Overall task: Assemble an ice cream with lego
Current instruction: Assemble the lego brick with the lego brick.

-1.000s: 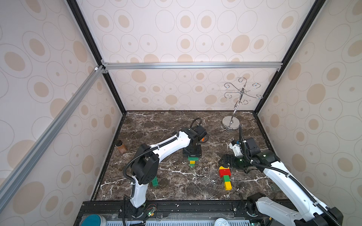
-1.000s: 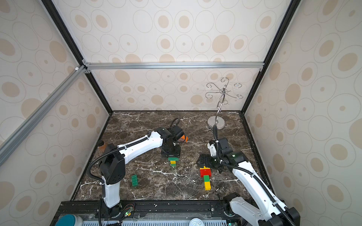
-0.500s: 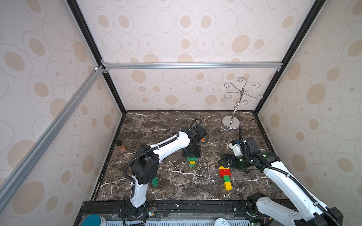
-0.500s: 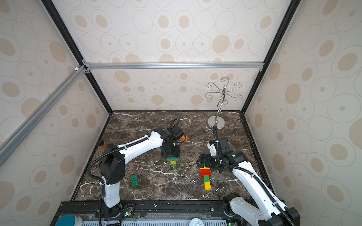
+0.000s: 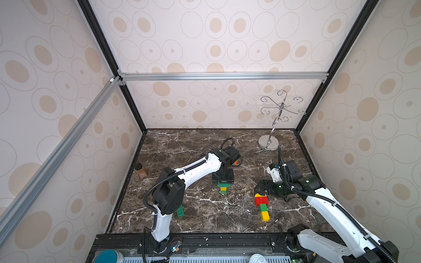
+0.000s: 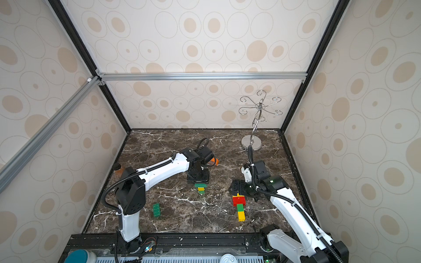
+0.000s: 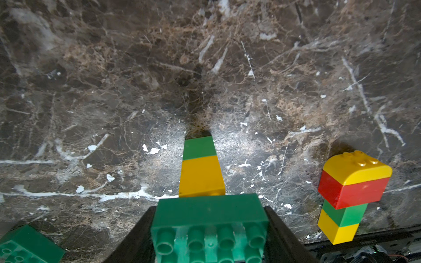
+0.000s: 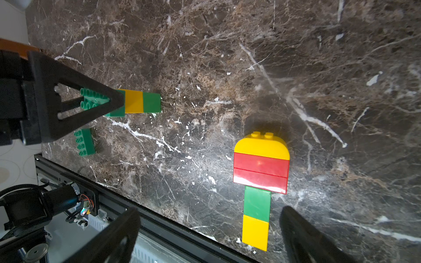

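- Left wrist view: the left gripper (image 7: pixel 210 208) is clamped on an oblong green brick (image 7: pixel 209 241). There's a black finger on each short end, and the studs face the camera.
- Stuck to that brick's other side are a yellow square brick (image 7: pixel 201 176) and then a green square brick (image 7: pixel 198 148), so it's a little T-shaped piece.
- It sits roughly mid-table, low over the marble table (image 7: pixel 114 68). Honestly can't tell if it's touching the surface.
- Right wrist view: the right gripper (image 8: pixel 210 210) has its jaws spread wide with nothing between them.
- In both top views the right gripper hangs by the far end of the ice cream build (image 5: pixel 262 205). Can't tell whether it touches.
- That build lies flat on the right half of the table.
- From far to near it goes yellow dome (image 8: pixel 262 144), two red bricks (image 8: pixel 260 173), green stem brick (image 8: pixel 257 200), yellow stem brick (image 8: pixel 255 232).
- A loose green brick (image 5: pixel 180 211) lies studs-up at near left, just beside the left arm's base and well apart from both builds.
- Other stuff: a brown jar (image 5: pixel 141 172) at the left edge and a metal hook stand (image 5: pixel 268 143) in the far right corner.
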Tool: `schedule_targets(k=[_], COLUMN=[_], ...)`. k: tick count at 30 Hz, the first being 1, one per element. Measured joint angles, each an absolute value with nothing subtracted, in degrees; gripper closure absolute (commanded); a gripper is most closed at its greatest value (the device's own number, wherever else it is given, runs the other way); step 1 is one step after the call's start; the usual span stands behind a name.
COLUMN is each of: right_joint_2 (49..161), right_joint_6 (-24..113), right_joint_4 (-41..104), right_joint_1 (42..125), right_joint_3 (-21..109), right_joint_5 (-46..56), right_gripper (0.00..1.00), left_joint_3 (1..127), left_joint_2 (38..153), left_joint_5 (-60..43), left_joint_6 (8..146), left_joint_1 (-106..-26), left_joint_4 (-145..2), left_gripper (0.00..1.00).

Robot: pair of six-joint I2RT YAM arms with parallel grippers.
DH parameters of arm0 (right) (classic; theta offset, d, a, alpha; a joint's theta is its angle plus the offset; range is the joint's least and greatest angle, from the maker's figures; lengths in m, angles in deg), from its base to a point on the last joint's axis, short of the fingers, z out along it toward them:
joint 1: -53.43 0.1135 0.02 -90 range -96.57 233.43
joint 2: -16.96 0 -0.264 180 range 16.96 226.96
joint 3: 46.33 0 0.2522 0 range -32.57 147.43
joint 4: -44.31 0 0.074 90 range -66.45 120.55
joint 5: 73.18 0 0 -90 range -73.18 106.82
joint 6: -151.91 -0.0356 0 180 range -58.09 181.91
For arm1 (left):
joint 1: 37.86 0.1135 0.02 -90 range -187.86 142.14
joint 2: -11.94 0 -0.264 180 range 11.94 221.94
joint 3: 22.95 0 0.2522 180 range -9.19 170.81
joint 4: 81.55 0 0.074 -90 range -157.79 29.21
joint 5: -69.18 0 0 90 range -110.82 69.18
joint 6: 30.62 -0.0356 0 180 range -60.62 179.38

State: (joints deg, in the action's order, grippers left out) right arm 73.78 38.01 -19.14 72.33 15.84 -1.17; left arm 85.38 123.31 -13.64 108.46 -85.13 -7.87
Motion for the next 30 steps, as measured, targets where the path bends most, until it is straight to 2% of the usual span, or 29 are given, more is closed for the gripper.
schedule_targets(k=[18, 30], right_joint_2=[73.7, 73.7], right_joint_6=[38.0, 38.3], right_joint_4=[-19.2, -19.2], right_joint_1=[72.2, 72.0], right_joint_3=[15.6, 15.6], right_joint_5=[-1.2, -1.2], right_gripper=[0.02, 0.01], left_joint_3=[85.8, 94.2], left_joint_2=[123.5, 125.6], left_joint_5=[-13.3, -14.7], left_joint_6=[108.4, 107.7], left_joint_1=[-85.1, -85.1], left_joint_4=[-7.2, -4.3], left_gripper=[0.5, 0.5])
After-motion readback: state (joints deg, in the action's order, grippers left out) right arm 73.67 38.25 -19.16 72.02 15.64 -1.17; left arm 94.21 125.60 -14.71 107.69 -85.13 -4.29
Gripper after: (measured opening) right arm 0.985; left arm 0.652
